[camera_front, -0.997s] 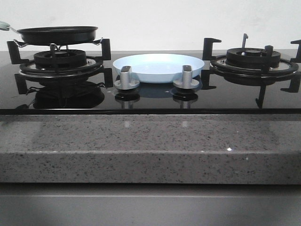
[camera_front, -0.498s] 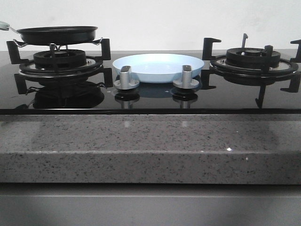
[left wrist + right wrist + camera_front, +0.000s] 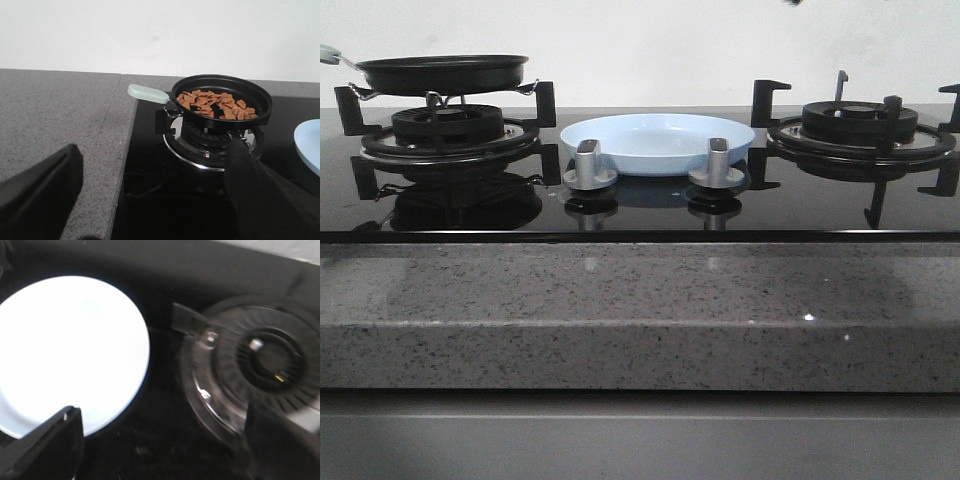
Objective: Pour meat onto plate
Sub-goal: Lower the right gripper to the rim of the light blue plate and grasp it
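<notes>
Glossy black glass stove top (image 3: 640, 205), speckled stone counter (image 3: 620, 310), smooth pale blue plate (image 3: 658, 140)

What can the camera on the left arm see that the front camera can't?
Only the left wrist view shows the meat: brown chunks lying inside the black frying pan. It also shows the open left pincer and the grey counter beside the stove.

Only the front view shows the two silver knobs, the empty right burner and the whole plate.

Both show the pan with its pale green handle on the left burner, and the blue plate, though the wrist view catches just its edge.
</notes>
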